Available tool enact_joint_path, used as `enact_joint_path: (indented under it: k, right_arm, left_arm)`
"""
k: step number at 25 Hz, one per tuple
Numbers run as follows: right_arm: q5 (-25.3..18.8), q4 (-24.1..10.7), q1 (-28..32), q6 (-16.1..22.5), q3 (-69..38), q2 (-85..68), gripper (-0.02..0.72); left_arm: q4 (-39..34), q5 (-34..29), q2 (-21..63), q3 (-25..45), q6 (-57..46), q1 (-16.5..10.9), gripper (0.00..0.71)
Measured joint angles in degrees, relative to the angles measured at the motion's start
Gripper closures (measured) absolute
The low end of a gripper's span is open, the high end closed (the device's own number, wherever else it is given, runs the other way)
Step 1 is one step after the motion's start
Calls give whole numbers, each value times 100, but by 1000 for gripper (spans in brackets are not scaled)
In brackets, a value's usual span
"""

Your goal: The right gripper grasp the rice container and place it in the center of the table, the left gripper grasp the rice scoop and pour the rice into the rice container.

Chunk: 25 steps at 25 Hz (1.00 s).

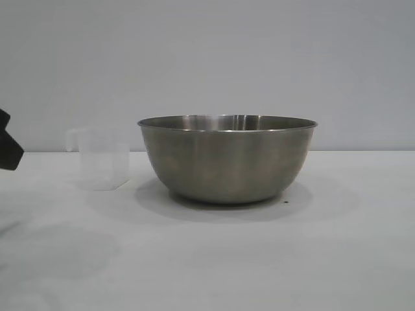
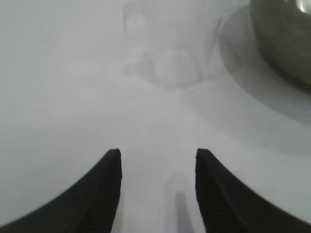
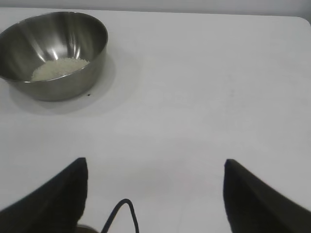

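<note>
The bowl (image 1: 227,159) stood mid-surface (image 1: 337,259) with rice (image 3: 59,68) heaped inside, and the empty cup (image 1: 100,159) sat upright just beside it. The left gripper (image 2: 158,167), jaws partly open and holding nothing, hung apart from the cup. The right gripper (image 3: 155,179) rested wide open and empty, well apart. Pouring looked finished; what remained was probably only parking the arm.

Plain pale grey wall (image 1: 207,58) behind, in soft even light.
</note>
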<state>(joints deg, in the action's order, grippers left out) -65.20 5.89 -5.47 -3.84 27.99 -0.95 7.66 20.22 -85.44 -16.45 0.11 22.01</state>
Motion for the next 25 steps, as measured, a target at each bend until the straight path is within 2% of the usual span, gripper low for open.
enact_joint_path:
  k: [6, 13, 17, 23, 25]
  right_arm:
    - [0, 0, 0, 0, 0, 0, 171]
    - [0, 0, 0, 0, 0, 0, 171]
    - [0, 0, 0, 0, 0, 0, 171]
    - [0, 0, 0, 0, 0, 0, 171]
    - [0, 0, 0, 0, 0, 0, 171]
  left_arm:
    - [-115, -2779, 1346, -864, 0, 0, 427]
    - [-270, -5218, 3030, -1600, 510, 0, 427]
    - [-270, -6101, 4197, -1677, 623, 0, 427]
    - [-270, -7083, 5949, -1677, 646, 0, 427]
    - [-278, -7378, 6465, -1677, 646, 0, 366]
